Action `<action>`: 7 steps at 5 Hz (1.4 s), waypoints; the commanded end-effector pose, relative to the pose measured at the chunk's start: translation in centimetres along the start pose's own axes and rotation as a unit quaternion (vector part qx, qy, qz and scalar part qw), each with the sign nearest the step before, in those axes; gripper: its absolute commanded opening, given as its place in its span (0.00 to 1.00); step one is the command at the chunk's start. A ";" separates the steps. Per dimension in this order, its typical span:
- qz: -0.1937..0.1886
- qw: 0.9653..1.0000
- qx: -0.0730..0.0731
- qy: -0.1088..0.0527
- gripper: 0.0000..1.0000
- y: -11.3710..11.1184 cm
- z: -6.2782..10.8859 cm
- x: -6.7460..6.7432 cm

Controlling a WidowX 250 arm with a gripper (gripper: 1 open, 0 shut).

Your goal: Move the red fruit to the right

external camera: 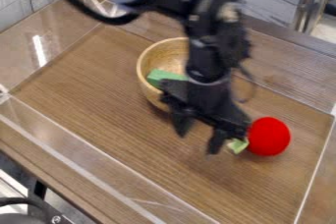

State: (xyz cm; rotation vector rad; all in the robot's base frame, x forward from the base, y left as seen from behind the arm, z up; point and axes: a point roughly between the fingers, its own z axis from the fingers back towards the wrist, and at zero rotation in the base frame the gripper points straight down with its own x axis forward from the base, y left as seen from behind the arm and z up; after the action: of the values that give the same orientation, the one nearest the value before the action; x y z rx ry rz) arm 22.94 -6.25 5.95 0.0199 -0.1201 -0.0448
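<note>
The red fruit (270,137) is a small round bright-red toy with a green leafy stem (238,146) pointing left. It lies on the wooden tabletop at the right. My black gripper (201,136) points straight down just left of it. Its jaws stand apart with nothing between them, and the right fingertip (219,146) is close beside the stem. I cannot tell whether it touches the stem.
A wooden bowl (149,59) stands behind and left of the gripper, with a flat green block (160,76) inside it. Clear plastic walls (79,169) border the tabletop at the front and left. The table's right edge (321,159) lies just beyond the fruit.
</note>
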 end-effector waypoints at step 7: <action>-0.093 0.995 0.040 0.000 0.00 -4.2 1.1 6.0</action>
State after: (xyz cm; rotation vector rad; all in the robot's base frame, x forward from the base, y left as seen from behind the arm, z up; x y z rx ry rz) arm 27.56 -10.49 5.45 0.1301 -0.0434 -0.2317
